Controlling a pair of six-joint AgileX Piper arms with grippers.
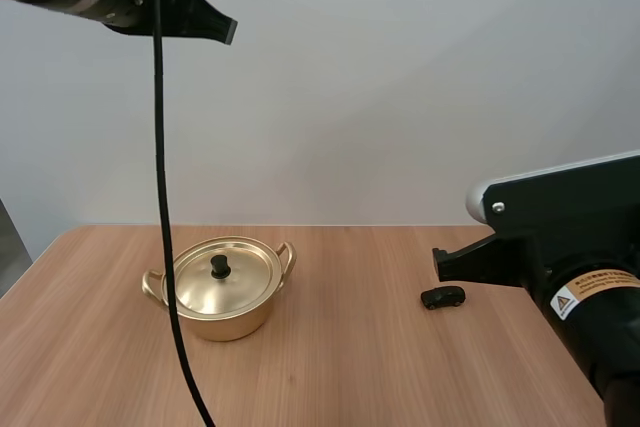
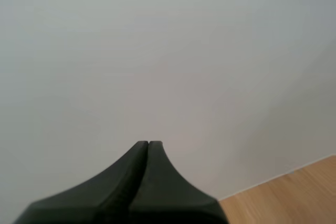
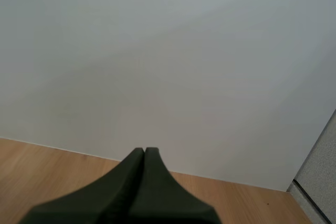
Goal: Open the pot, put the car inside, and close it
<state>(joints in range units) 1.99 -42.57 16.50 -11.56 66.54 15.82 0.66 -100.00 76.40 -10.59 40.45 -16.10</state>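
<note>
A golden pot (image 1: 225,312) with two handles stands on the wooden table (image 1: 350,367), left of the middle. Its lid (image 1: 235,277) with a black knob (image 1: 220,266) sits on it. A small dark toy car (image 1: 443,297) lies on the table to the right. My left gripper (image 1: 228,29) hangs high above the pot, its fingers together as one wedge (image 2: 148,142), holding nothing. My right gripper (image 1: 437,264) hovers well above the table, also shut on nothing (image 3: 144,149).
Bare wood lies between the pot and the car and along the front of the table. A plain pale wall (image 1: 400,97) rises behind the table's far edge.
</note>
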